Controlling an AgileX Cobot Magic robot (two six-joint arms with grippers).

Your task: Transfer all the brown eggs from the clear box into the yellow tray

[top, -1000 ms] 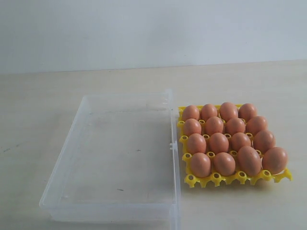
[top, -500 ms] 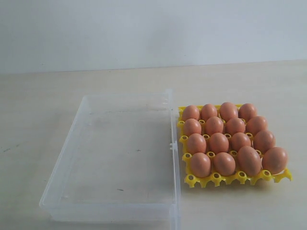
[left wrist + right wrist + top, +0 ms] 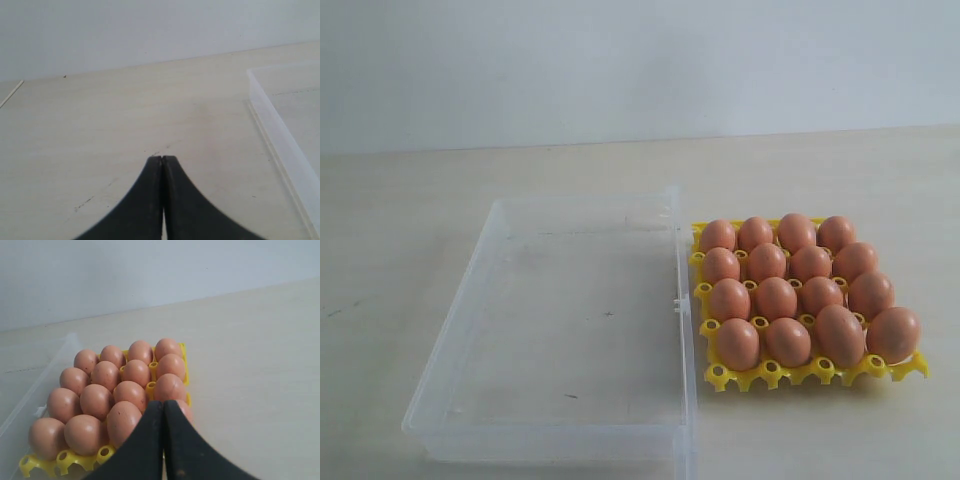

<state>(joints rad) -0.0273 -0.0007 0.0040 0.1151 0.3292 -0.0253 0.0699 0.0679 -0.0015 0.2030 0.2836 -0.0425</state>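
Basically nothing moved in the last second: box (image 3: 560, 330) sat empty, all eggs (image 3: 776, 298) in tray (image 3: 770, 375) beside it, both jaws pressed together, holding nothing. Task looked finished.

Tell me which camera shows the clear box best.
The exterior view: nearly the whole clear box shows, all four walls and its empty floor. The left wrist view catches only one corner; the right wrist view only a sliver of wall.

Exterior view overlooks the table (image 3: 840, 170); right wrist view, closer, shares the yellow tray (image 3: 772, 374).
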